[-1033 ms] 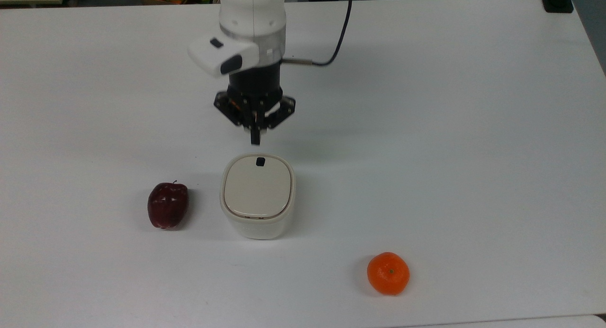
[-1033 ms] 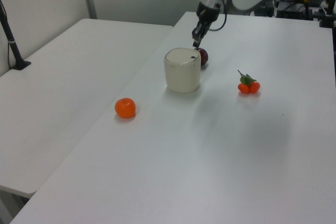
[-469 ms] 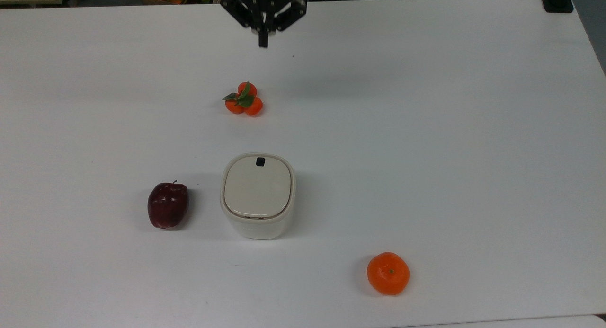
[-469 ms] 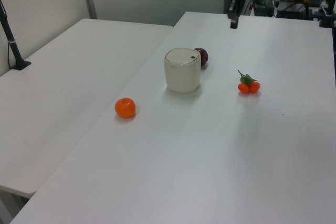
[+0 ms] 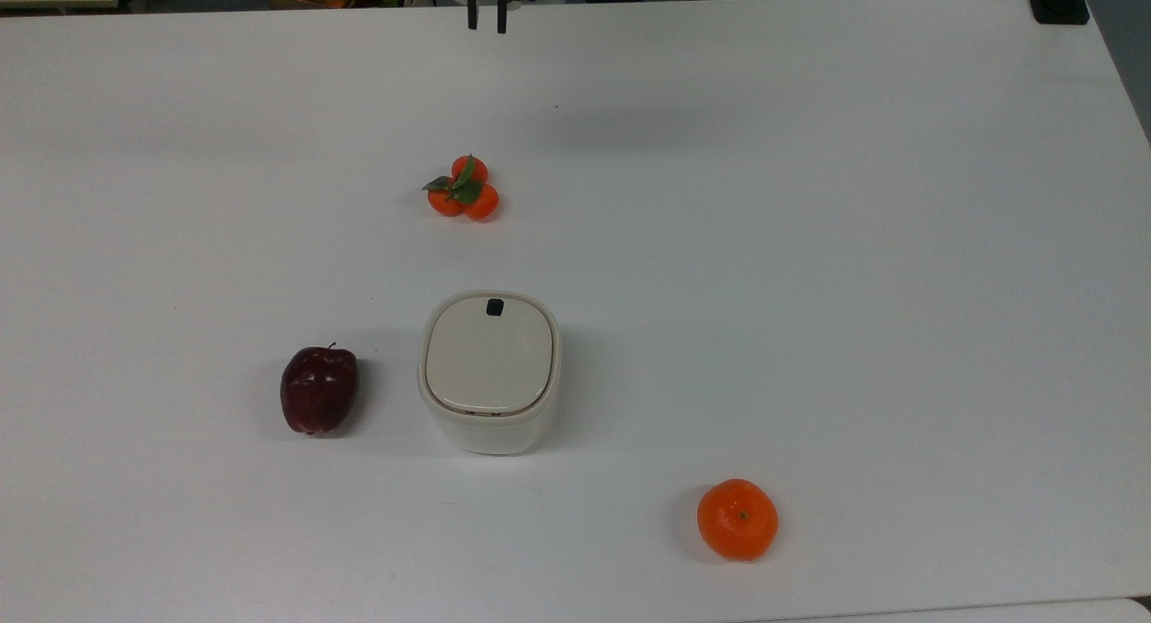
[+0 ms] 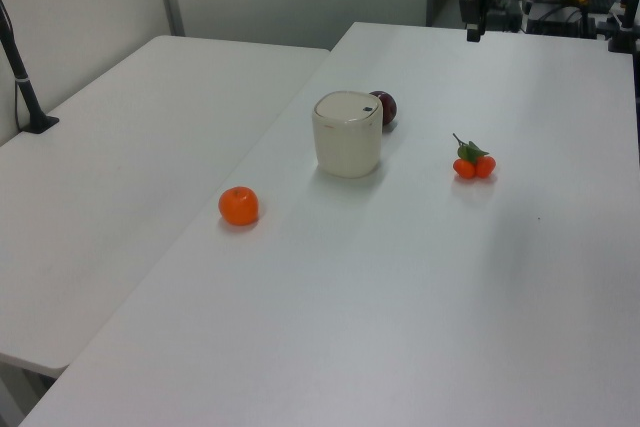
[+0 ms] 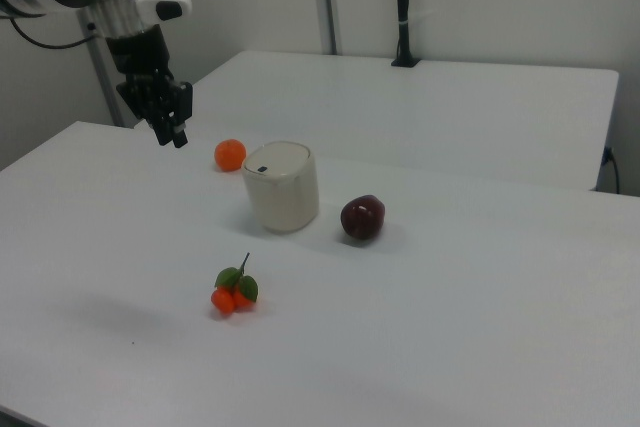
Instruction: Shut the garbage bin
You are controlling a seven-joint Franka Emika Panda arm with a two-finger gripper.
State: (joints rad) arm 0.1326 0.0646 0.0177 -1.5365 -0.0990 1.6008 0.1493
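Small cream-white rounded-square plastic garbage bin (image 5: 490, 371) stands upright near middle of white table (image 5: 809, 245), flat beige lid (image 5: 488, 353) down flush, small black square mark (image 5: 495, 307) at lid's 12 o'clock edge in top view.

Black two-finger gripper (image 5: 486, 16) hangs high, well apart from bin at 12 o'clock, fingers slightly parted, holding nothing.

Dark red apple (image 5: 318, 390) at bin's 9 o'clock, orange tangerine (image 5: 737, 519) at 4 o'clock, small leafy orange cluster (image 5: 463, 189) at 12 o'clock.
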